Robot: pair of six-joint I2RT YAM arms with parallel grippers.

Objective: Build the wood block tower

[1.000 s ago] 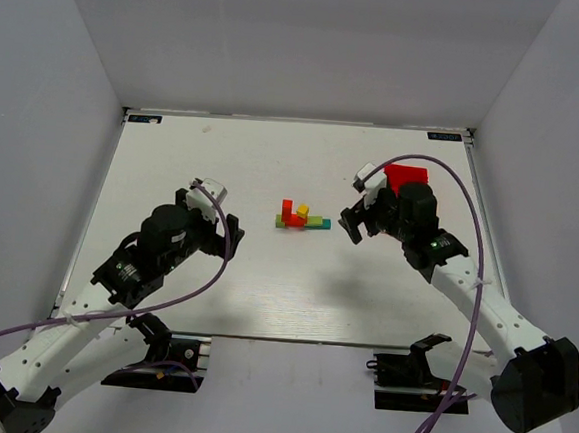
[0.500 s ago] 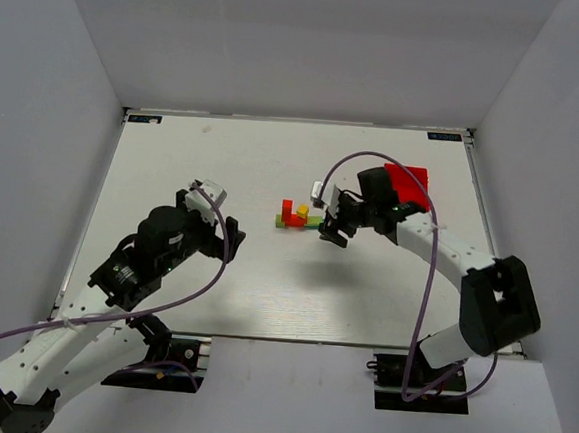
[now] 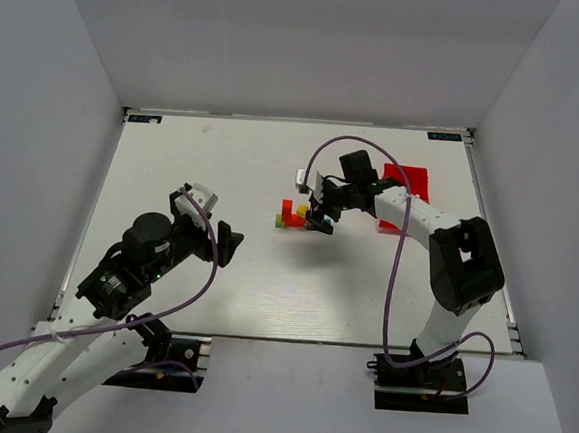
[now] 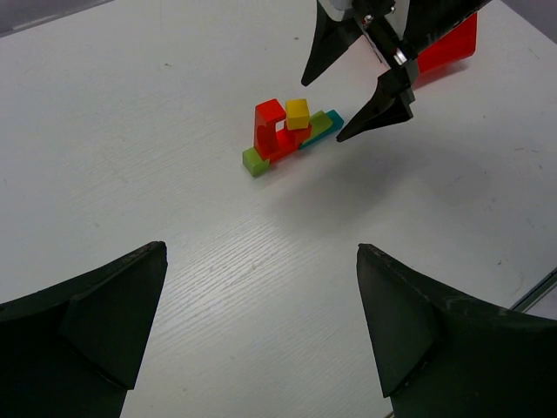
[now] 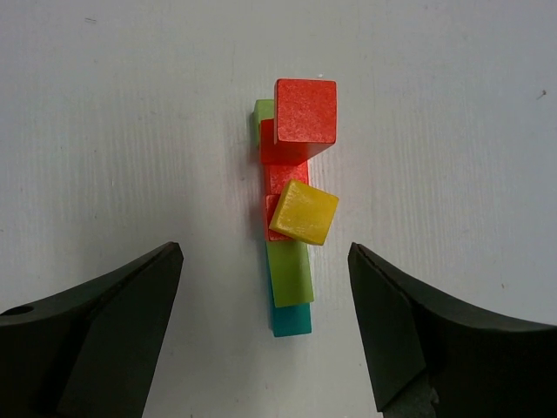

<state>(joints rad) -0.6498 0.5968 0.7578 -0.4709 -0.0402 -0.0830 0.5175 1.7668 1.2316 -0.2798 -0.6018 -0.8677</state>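
From the top camera we saw the wood blocks [image 3: 294, 216] gathered in one short row near the middle of the table [image 3: 204, 160]. The right gripper [image 3: 319, 219] hung at the right end of that row with its jaws spread and nothing between them. Behind its arm, towards the right edge, sat the red bin [image 3: 414, 178]. The left gripper [image 3: 226, 245] was well apart from the blocks, on the left half of the table, spread wide and holding nothing.

From the left wrist we looked between our own two dark fingers [image 4: 96, 326], which stood fully apart over bare table. Further off, the red arch [image 4: 269, 129] stood in the row with a yellow cube [image 4: 298, 113] resting on its lower part. A green block [image 4: 255, 161] lay at the near end, and a green bar [image 4: 317, 124] and a teal bar [image 4: 334, 117] lay at the far end. The right arm's fingers hung parted just beside the teal end, gripping nothing.

From the right wrist we looked straight down on the row, which lay between the two parted fingers [image 5: 96, 335] without touching either. The arch's red top [image 5: 305, 111] was farthest from us, and the yellow cube [image 5: 304, 212] sat turned askew on the arch. The green bar [image 5: 290, 272] and the teal bar [image 5: 291, 321] were nearest.
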